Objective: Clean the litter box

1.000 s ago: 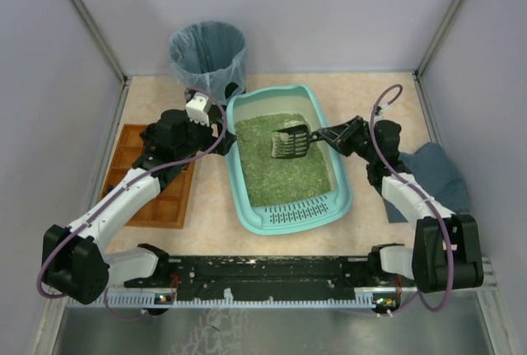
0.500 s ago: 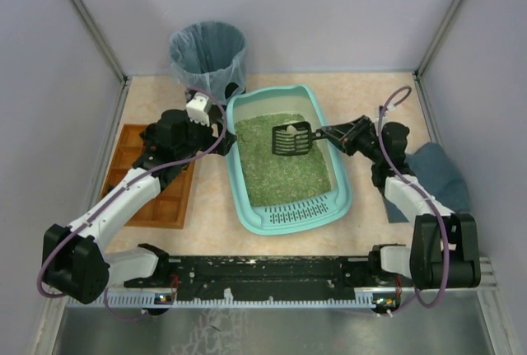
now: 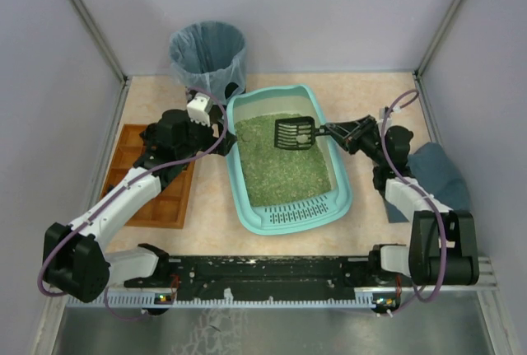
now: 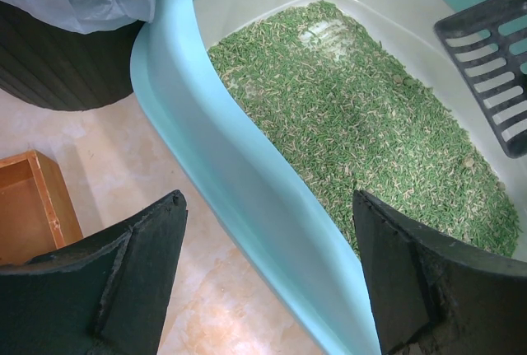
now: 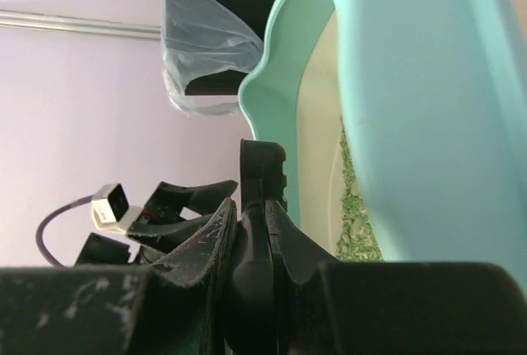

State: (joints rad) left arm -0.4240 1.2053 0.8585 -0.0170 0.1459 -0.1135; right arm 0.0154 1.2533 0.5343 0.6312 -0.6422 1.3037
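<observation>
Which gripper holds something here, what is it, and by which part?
The right gripper grips the black slotted plastic scoop by its handle end. The left gripper holds nothing; its open jaws straddle the rim of the teal plastic litter box.

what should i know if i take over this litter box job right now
left gripper: open, jaws straddling the left rim of the large teal plastic litter box, not clamped on it.
right gripper: shut on the handle of the black slotted plastic scoop, whose head is over the far half of the green granular litter.
black bin with blue-grey bag: just behind the box's far left corner.
Done: scoop is in hand; it may carry a few pale bits, hard to tell.
Left: probably tip the scoop into the bin, then sift again.
</observation>
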